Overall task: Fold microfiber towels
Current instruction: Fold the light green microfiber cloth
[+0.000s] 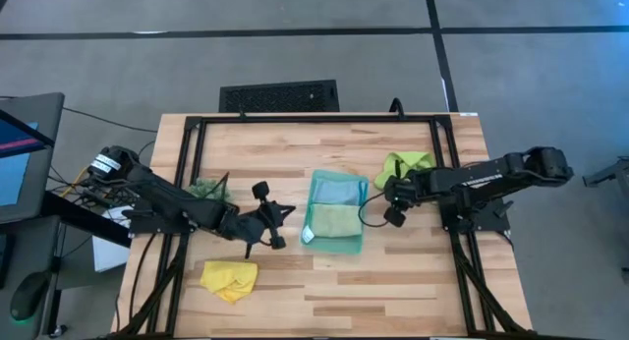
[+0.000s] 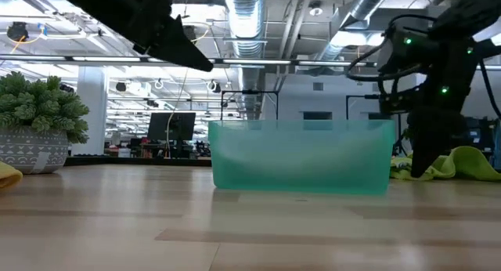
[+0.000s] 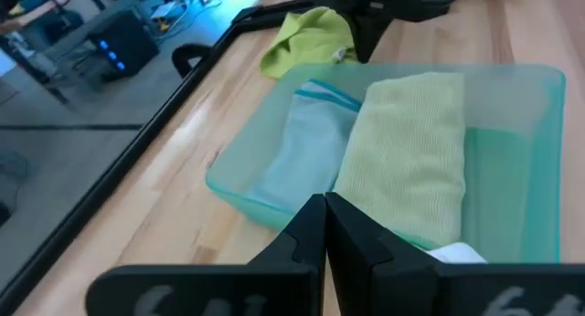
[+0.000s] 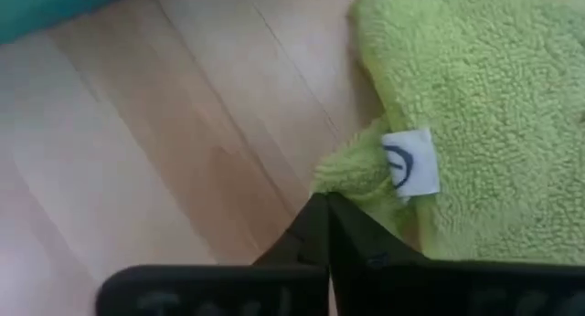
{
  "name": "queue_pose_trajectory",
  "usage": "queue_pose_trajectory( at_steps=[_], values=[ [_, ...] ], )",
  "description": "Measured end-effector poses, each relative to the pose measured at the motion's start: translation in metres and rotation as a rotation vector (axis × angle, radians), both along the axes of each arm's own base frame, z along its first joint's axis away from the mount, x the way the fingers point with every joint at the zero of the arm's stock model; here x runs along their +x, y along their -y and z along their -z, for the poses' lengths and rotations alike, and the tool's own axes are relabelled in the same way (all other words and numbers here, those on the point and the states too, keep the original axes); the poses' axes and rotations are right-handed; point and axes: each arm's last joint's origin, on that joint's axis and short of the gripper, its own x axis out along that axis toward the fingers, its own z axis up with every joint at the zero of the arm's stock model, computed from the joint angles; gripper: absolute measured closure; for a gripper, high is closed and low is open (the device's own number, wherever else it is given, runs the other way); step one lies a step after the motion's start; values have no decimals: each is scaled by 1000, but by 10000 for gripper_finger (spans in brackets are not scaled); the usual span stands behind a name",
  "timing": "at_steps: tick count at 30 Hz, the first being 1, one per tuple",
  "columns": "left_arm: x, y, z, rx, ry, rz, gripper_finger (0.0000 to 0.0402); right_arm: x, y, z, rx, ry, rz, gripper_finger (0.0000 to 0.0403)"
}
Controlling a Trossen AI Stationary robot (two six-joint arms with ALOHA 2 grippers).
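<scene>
A teal tray [image 1: 359, 244] at mid-table holds a folded light blue towel [image 1: 337, 191] and a folded pale sage towel [image 1: 331, 222]. A lime green towel [image 1: 401, 166] lies crumpled on the table to the tray's far right. A yellow towel [image 1: 229, 279] lies bunched near the front left. My right gripper [image 1: 391, 188] points down at the lime towel's near corner, shut on it. My left gripper [image 1: 278, 227] hovers shut and bare above the table left of the tray, pointing at it [image 3: 324, 206]. My right gripper [image 4: 322, 202] pinches the lime towel's bunched corner [image 4: 352, 177], beside its white label [image 4: 409, 161], between the free ends of its two fingers. The fingers come steeply from above. The rest of the towel [image 4: 475, 88] lies slack on the table.
A small potted fake plant [image 1: 209, 189] stands left of the tray, near my left arm. A black metal frame [image 1: 314, 120] runs along the table's far edge and sides. Bare wood [image 1: 393, 291] lies in front of the tray.
</scene>
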Motion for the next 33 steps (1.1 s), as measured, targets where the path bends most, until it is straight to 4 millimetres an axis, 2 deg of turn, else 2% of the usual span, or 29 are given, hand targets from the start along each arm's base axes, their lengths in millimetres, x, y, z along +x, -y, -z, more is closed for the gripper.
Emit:
queue_pose_trajectory(
  at_steps=[3,8,11,15,20,23,27,30,33],
  values=[
    [4,-6,-3,23,9,15,402,3,-9,-9,-5,11,-28,388],
    [14,-10,-14,13,90,155,401,12,-43,-49,-11,102,-142,398],
    [18,-5,-25,54,178,280,401,15,-73,-84,-8,213,-232,394],
    [16,8,-41,79,322,341,401,3,-113,-135,-86,345,-361,397],
    [10,26,-46,58,378,414,401,-16,-142,-200,-292,599,-415,396],
    [8,32,-48,58,402,432,402,-23,-153,-224,-392,729,-444,392],
    [14,35,-47,103,423,440,402,-21,-160,-236,-445,811,-507,393],
    [29,41,-50,214,406,450,402,-13,-161,-247,-527,874,-514,395],
    [47,47,-65,363,382,397,402,-7,-161,-264,-647,956,-501,395]
  ],
)
